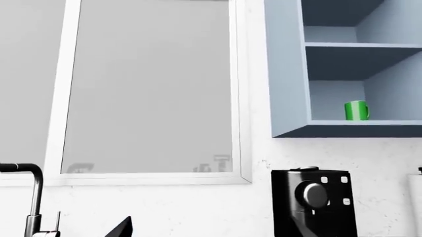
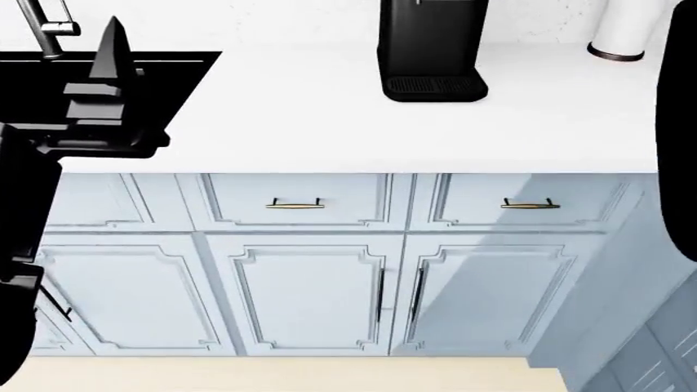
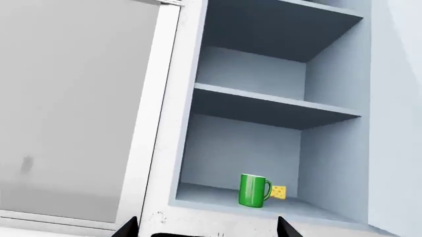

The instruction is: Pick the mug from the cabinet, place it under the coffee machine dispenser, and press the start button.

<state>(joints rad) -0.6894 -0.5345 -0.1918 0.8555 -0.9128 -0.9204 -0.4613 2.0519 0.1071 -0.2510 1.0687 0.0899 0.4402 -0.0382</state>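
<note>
The green mug point(image 3: 252, 190) stands upright on the lowest shelf of the open wall cabinet point(image 3: 264, 106), handle to the right. My right gripper point(image 3: 207, 230) is open and empty, below and in front of that shelf, apart from the mug. The mug also shows in the left wrist view point(image 1: 357, 110). The black coffee machine point(image 1: 313, 205) with its dark dispenser dome point(image 1: 315, 194) stands on the counter under the cabinet. Its ribbed drip tray point(image 2: 436, 86) is bare. My left gripper point(image 2: 110, 49) is raised over the sink's edge, empty. Only one of its fingertips point(image 1: 122, 227) shows clearly, set wide.
A small yellow object point(image 3: 279, 192) lies behind the mug. A white cylinder with a dark base ring point(image 2: 623, 33) stands right of the machine. A black sink point(image 2: 163, 77) and faucet point(image 1: 29, 197) are at the left, below a window point(image 1: 148, 89). My right arm point(image 2: 677, 122) crosses the head view's right edge.
</note>
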